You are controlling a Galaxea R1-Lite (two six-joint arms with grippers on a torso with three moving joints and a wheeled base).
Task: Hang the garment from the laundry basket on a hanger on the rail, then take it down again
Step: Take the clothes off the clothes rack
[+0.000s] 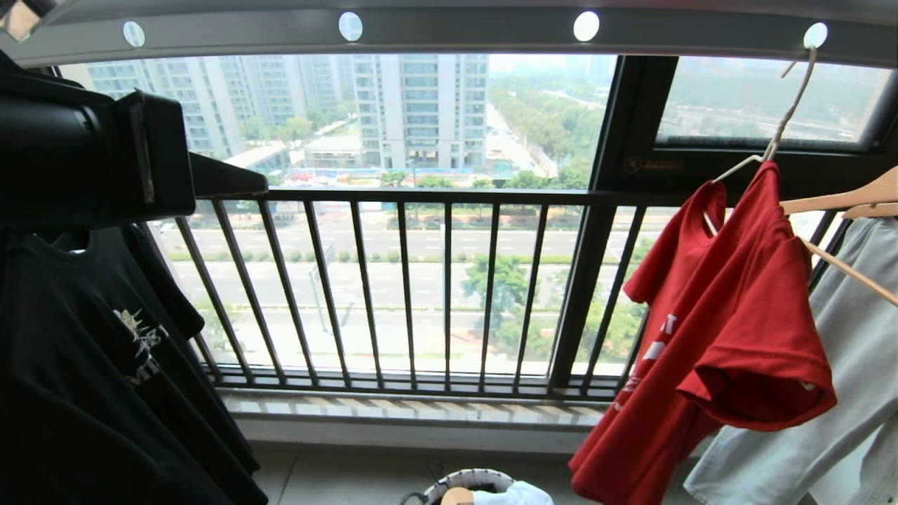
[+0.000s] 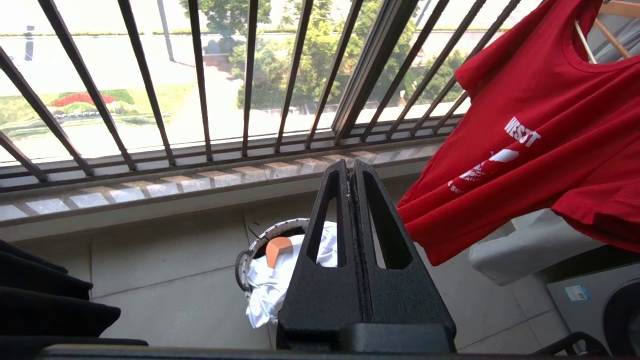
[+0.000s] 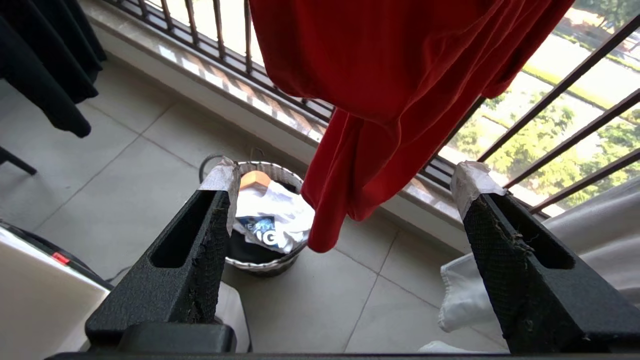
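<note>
**Red shirt up on the rail, take-down to come**

Although the black T-shirt [image 1: 105, 365] fills the far left of the head view, with a dark piece of the robot's own body above it, it plays no part here. In the left wrist view the left hand [image 2: 350, 167] is clenched on nothing, its tips pressed together above the floor, looking down on the laundry basket [image 2: 250, 250], which holds a white garment [image 2: 280, 280] and stands on the floor tiles below the window railing [image 1: 421, 280]. Further right, the garment [image 1: 729, 337] hangs on the hanger [image 1: 786, 119], whose hook sits in a round hole at the right end of the rail [image 1: 449, 31]; wooden hangers [image 1: 842, 200] and a pale garment [image 1: 842, 393] crowd just beside it. The right hand [image 3: 345, 185] is released, jaws wide and empty, beside the shirt.

By my reading the hanging half is done and the taking down is next. To do it well, the right hand should rise to the twisted neck of the hanger, close there rather than on loose cloth, then lift the hook clear of the hole before drawing away, keeping clear of the neighbouring wooden hangers so they do not snag.
</note>
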